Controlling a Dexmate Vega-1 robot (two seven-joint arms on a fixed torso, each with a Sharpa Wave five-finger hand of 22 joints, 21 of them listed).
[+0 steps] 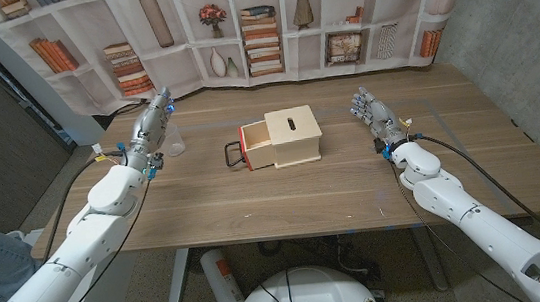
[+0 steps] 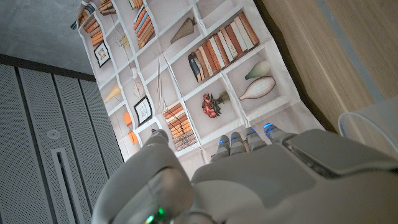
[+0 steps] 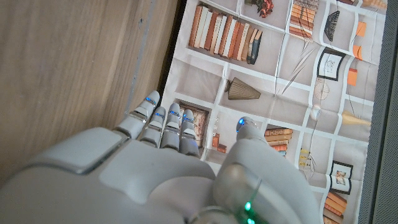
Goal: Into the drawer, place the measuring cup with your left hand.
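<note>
Task barely begun. Left robot hand point(image 1: 150, 123) w/ fingers apart, holding nothing, just beside the clear plastic measuring cup point(image 1: 175, 140), which stands upright, long axis vertical, on the wooden tabletop point(image 1: 285, 200); small wooden drawer point(image 1: 257, 144) already pulled open. Right robot hand point(image 1: 375, 115) open, idle

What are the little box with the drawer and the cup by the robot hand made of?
The box looks like pale unfinished wood: matte, with a faint grain and a slot in its top. Its open drawer has a red edge and a dark handle, perhaps metal. The cup seems to be clear plastic, since the table shows through it.
</note>
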